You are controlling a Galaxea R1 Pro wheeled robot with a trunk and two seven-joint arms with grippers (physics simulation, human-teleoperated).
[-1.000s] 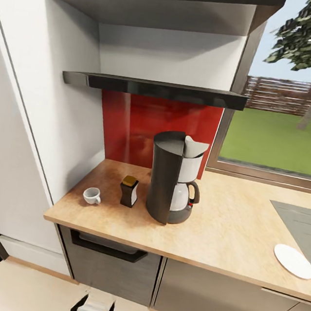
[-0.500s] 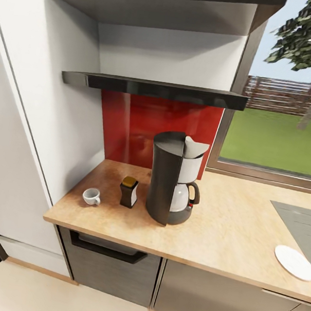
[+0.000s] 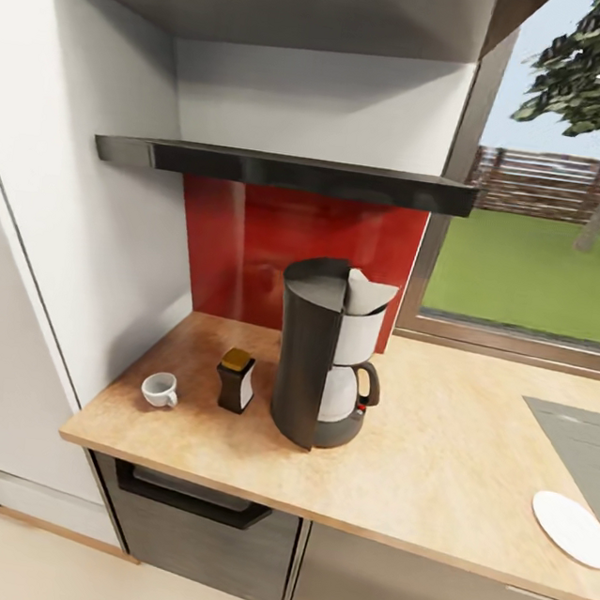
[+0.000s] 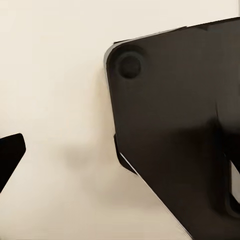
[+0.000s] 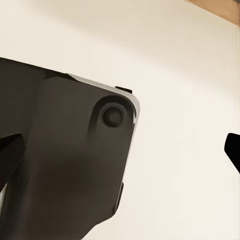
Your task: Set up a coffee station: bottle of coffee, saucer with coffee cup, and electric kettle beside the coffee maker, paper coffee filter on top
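In the head view a black coffee maker (image 3: pixel 316 359) stands on the wooden countertop (image 3: pixel 449 462) in front of the red backsplash. A white paper filter (image 3: pixel 369 295) sits in its top. Just to its left stands a small dark coffee bottle (image 3: pixel 235 379) with a yellow-brown cap. Further left a white cup (image 3: pixel 159 389) rests on the counter. A white saucer (image 3: pixel 575 528) lies far right by the counter's front edge. The left gripper (image 4: pixel 120 160) and right gripper (image 5: pixel 120 152) both hang open over the pale floor and my dark base, holding nothing.
A black shelf (image 3: pixel 288 172) runs above the coffee maker, with a second shelf higher up. A white cabinet wall (image 3: pixel 52 239) bounds the counter's left end. A grey sink (image 3: pixel 580 441) lies at the right, and a window (image 3: pixel 558 211) is behind.
The head camera has moved, so the whole counter scene has shifted a little left and down. A part of my body at the bottom edge left the view. The counter's things stayed put.
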